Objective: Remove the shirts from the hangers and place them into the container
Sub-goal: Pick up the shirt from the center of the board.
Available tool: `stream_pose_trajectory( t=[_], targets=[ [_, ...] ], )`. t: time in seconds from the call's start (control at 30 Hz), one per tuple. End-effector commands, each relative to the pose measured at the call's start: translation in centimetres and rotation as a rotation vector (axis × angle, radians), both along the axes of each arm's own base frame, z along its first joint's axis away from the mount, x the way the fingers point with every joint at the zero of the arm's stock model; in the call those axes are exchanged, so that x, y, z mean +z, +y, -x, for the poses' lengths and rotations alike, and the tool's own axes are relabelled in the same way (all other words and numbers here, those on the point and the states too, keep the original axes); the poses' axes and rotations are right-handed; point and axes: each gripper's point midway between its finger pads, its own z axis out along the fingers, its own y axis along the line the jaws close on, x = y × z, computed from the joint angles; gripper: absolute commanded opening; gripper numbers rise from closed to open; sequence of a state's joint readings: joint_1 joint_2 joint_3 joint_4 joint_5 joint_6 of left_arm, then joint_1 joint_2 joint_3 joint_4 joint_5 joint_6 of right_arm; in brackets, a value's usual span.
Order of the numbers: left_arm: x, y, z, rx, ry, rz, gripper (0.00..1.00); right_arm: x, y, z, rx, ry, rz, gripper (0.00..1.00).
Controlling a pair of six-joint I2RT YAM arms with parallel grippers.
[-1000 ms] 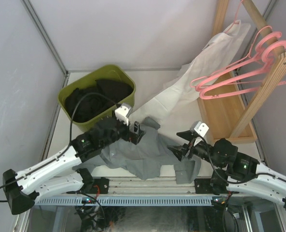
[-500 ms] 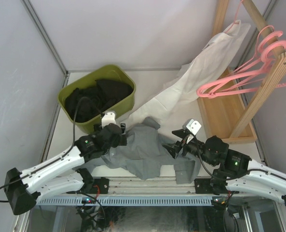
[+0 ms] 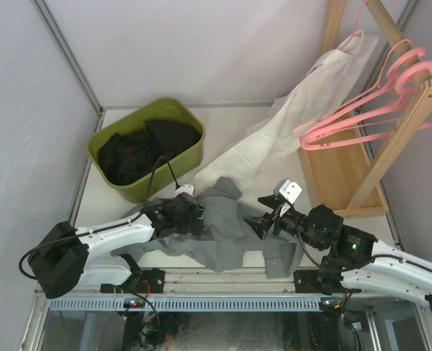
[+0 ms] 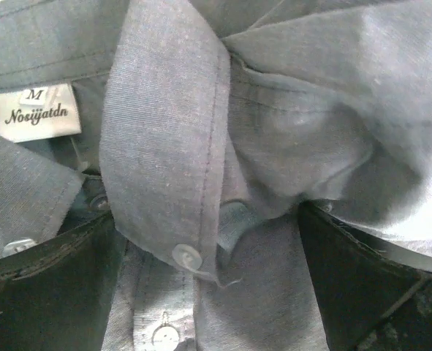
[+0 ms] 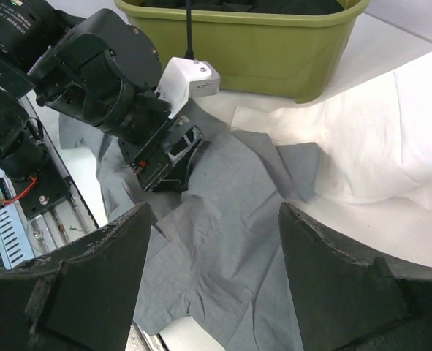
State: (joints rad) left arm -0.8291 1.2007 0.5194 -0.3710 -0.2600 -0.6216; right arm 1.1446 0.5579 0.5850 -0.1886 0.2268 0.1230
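One grey shirt (image 3: 219,238) lies crumpled on the near side of the table (image 3: 230,124), with both grippers spread over it.
From above: the left gripper (image 3: 191,217) is down on the shirt with its fingers hidden, and the right gripper (image 3: 263,225) hovers at the shirt's right edge. One green tub (image 3: 179,168) at far left holds black cloth (image 3: 139,153), number of pieces unclear. One white shirt (image 3: 296,110) hangs at the far-right rack (image 3: 409,128), which is cut off. The pink hangers (image 3: 354,121) overlap and are hard to count. Left wrist: wide fingers (image 4: 47,292) straddle the collar (image 4: 164,146), with one size label (image 4: 33,111) and three pale buttons (image 4: 186,256). Right wrist: fingers (image 5: 84,285) are apart, with nothing between them.
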Motion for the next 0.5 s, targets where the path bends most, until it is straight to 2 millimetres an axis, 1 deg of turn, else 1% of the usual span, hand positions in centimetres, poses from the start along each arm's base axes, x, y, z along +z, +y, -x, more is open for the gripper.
stream_pose_trajectory(
  t=[0.0, 0.07, 0.1, 0.17, 0.2, 0.23, 0.27, 0.33, 0.4, 0.43, 0.47],
  targets=[
    [-1.4, -2.9, 0.5, -0.041, 0.019, 0.043, 1.0, 1.3, 0.5, -0.4, -0.002, -0.021, -0.047, 0.69],
    [-2.3, -3.8, 1.3, -0.056, 0.026, -0.017, 0.99, 1.2, 0.5, -0.4, -0.004, -0.023, -0.042, 0.69],
    [-2.9, -4.0, 1.6, -0.064, 0.028, -0.06, 0.97, 1.2, 0.5, -0.5, -0.008, -0.023, -0.039, 0.7],
    [-4.2, -3.6, 2.0, -0.056, 0.028, -0.171, 0.85, 1.2, 0.4, -0.6, -0.015, -0.024, -0.038, 0.7],
    [-5.1, -3.0, 2.5, -0.049, 0.034, -0.234, 0.75, 1.2, 0.3, -0.7, -0.023, -0.023, -0.041, 0.7],
    [-5.3, -2.7, 2.7, -0.046, 0.025, -0.273, 0.65, 1.2, 0.2, -0.8, -0.033, -0.022, -0.044, 0.7],
    [-5.5, -2.5, 2.8, -0.045, 0.012, -0.304, 0.57, 1.2, 0.0, -0.9, -0.042, -0.018, -0.044, 0.7],
    [-5.4, -2.0, 2.8, -0.048, -0.022, -0.354, 0.37, 1.1, -0.4, -1.0, -0.062, -0.012, -0.042, 0.69],
    [-4.5, -1.4, 2.5, -0.042, -0.067, -0.389, 0.14, 0.9, -0.9, -1.2, -0.084, -0.01, -0.036, 0.7],
    [-3.7, -1.1, 2.2, -0.035, -0.1, -0.399, 0.05, 0.9, -1.1, -1.3, -0.093, -0.011, -0.033, 0.69],
    [-2.7, -0.9, 1.8, -0.026, -0.134, -0.402, 0.01, 0.9, -1.2, -1.3, -0.1, -0.013, -0.032, 0.7]
  ],
)
